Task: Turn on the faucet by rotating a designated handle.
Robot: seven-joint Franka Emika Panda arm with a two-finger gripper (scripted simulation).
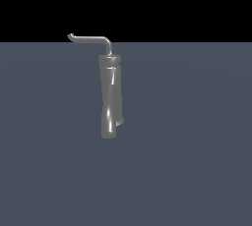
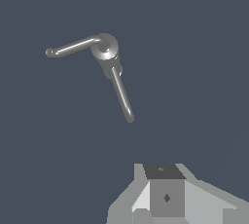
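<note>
Only part of the hand showed, as a blocky white and grey body cut off by the wrist view's edge; its fingertips were out of frame, so whether it was spread or pressed together could not be told. It appeared nowhere in the exterior view. It was well apart from the faucet, which stood upright and slightly kinked on the flat grey tabletop. From the faucet's top collar the handle rose, bent and ran toward the exterior view's left, ending in a small hooked tip. A short stub poked out low on the body, partly hidden behind it.
</note>
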